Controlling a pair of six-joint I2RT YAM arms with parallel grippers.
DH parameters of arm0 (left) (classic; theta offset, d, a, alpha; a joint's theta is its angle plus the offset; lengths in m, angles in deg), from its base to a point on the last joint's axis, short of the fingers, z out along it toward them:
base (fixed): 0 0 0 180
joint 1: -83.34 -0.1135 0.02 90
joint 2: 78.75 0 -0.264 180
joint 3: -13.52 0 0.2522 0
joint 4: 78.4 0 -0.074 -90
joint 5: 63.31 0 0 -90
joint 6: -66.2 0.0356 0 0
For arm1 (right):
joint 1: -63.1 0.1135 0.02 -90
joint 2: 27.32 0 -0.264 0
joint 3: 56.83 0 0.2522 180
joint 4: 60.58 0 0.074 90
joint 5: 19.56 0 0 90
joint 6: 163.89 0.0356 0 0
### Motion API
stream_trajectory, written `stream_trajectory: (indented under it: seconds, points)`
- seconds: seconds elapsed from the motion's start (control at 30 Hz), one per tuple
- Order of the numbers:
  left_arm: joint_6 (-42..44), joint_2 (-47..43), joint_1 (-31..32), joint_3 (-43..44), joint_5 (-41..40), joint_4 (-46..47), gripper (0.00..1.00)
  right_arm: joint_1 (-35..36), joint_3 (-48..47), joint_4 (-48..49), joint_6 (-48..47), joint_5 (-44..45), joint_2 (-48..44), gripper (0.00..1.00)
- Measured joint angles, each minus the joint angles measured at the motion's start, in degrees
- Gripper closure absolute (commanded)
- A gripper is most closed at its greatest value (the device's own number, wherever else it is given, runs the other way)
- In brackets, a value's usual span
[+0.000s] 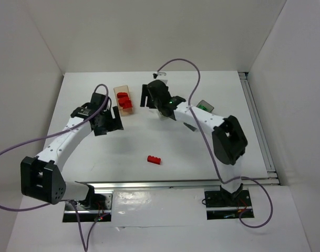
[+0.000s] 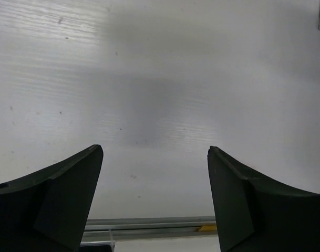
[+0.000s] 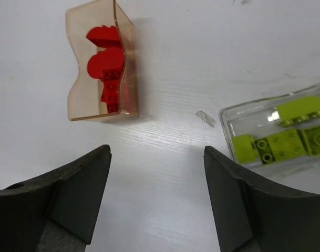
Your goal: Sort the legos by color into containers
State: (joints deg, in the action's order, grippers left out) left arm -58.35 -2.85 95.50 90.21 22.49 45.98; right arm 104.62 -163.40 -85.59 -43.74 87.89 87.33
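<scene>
The peach-orange container holds several red legos; it also shows in the right wrist view, upper left. A clear container with several yellow-green legos lies at that view's right edge; in the top view my right arm hides it. One red lego lies loose on the table, nearer the front. My right gripper is open and empty over bare table between the two containers, also seen in the top view. My left gripper is open and empty over bare table, just left of the peach container.
A smoky dark grey container with something green inside sits at the right, behind my right arm. Purple cables loop over both arms. A metal rail runs along the table's right edge. A tiny clear scrap lies by the clear container.
</scene>
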Motion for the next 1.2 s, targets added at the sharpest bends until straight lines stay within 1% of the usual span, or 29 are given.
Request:
stream_trajectory:
  seconds: [0.17, 0.2, 0.23, 0.27, 0.3, 0.33, 0.4, 0.5, 0.63, 0.8, 0.97, 1.03, 1.13, 1.2]
  points:
    - [1.3, 4.0, 5.4, 0.6, 2.2, 1.9, 0.10, -0.1, 10.5, 0.9, 1.4, 1.9, -13.4, 0.22]
    - [1.6, 5.2, 6.7, 0.9, 2.8, 2.4, 0.08, -0.2, 12.9, 1.0, 1.7, 2.1, -15.6, 0.22]
    - [2.2, 6.8, 8.3, 1.4, 3.6, 3.2, 0.06, -0.2, 15.6, 0.7, 2.1, 2.3, -17.9, 0.17]
    - [3.0, 8.3, 9.9, 1.7, 4.6, 3.7, 0.01, -0.3, 17.9, -0.1, 2.8, 2.7, -19.8, 0.14]
    - [3.6, 10.2, 12.1, 1.9, 5.6, 4.4, 0.00, -0.3, 19.7, -1.3, 3.3, 3.3, -21.2, 0.11]
    - [4.5, 11.9, 14.1, 1.9, 6.2, 4.9, 0.00, -0.4, 22.0, -2.2, 3.8, 3.7, -22.9, 0.08]
    - [5.3, 15.1, 18.6, 1.9, 7.3, 5.0, 0.00, -0.6, 25.7, -5.2, 5.1, 5.0, -25.9, 0.05]
    - [6.0, 18.4, 25.6, 1.8, 8.8, 4.7, 0.00, -1.5, 31.0, -10.4, 7.4, 7.0, -31.8, 0.04]
    - [5.6, 18.4, 32.2, 0.3, 10.1, 5.4, 0.00, -3.9, 34.2, -14.9, 9.5, 9.1, -38.8, 0.04]
    - [4.4, 18.8, 36.9, -0.4, 8.8, 5.9, 0.00, -5.4, 34.4, -16.3, 10.3, 10.3, -40.7, 0.04]
    - [3.0, 23.6, 41.1, 1.5, 4.1, 6.4, 0.00, -5.4, 34.5, -17.2, 10.3, 10.2, -40.5, 0.04]
    - [2.6, 24.9, 41.9, 1.5, 2.6, 6.4, 0.00, -5.4, 34.5, -17.2, 10.3, 10.1, -40.5, 0.04]
    - [1.7, 26.4, 42.0, 2.1, -0.2, 6.2, 0.04, -5.5, 34.5, -17.1, 10.2, 9.9, -40.5, 0.04]
    - [1.1, 26.9, 42.0, 2.7, -2.3, 6.2, 0.05, -5.7, 34.6, -17.1, 9.9, 9.4, -40.5, 0.03]
